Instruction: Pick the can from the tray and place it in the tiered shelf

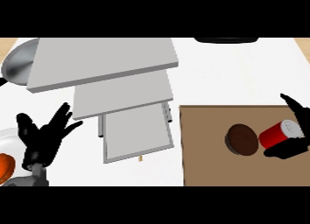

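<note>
Can: one red can [278, 134], tilted, on the brown tray [203, 166] near the counter's right edge
Right hand [297, 131]: curled round the can
Beside it: one dark disc [242, 139]
Shelf: one tiered shelf [122, 87], mid-counter
Left hand [44, 133]: fingers spread, nothing held

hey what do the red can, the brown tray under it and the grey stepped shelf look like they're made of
The red can with a pale speckled top looks like painted metal. The flat brown tray is matte and even, possibly wood or plastic; no grain shows. The grey tiered shelf looks like dull metal or plastic: flat plates on thin legs.
</note>
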